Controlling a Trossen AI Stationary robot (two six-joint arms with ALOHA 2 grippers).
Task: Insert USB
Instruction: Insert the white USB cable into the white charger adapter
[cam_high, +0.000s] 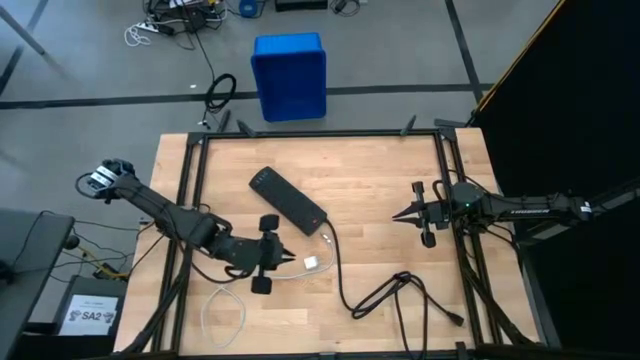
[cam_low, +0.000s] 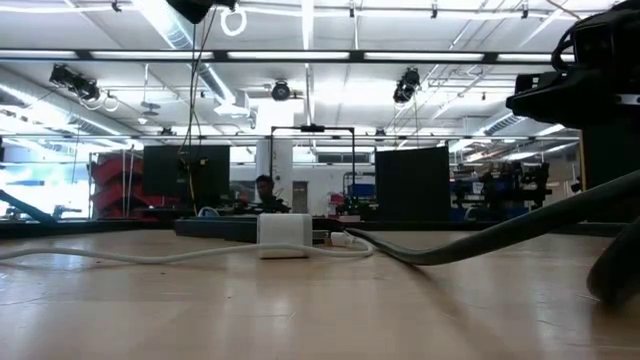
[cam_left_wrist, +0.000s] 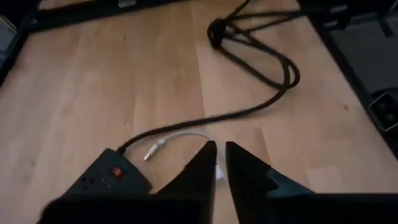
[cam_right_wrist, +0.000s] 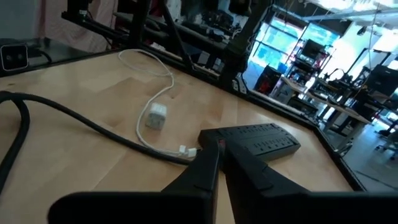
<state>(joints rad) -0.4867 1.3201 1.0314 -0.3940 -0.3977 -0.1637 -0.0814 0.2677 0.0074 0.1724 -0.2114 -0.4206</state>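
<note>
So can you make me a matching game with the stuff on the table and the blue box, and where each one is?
Things:
1. charger block
2. power strip
3. blue bin
4. left gripper

Places:
A. on the floor beyond the table
B. lying slantwise mid-table, red switch at one end
C. in the air near the charger block, fingers nearly together
D. on the wood with the thin white cable running past it

Pairs: 1-D, 2-B, 3-A, 4-C

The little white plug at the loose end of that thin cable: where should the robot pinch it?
Probably on the white plug body, just behind its tip, coming straight down from above. It lies flat on the table beside the power strip with bare wood on both sides. The left gripper, nearly shut, is nearest.
</note>
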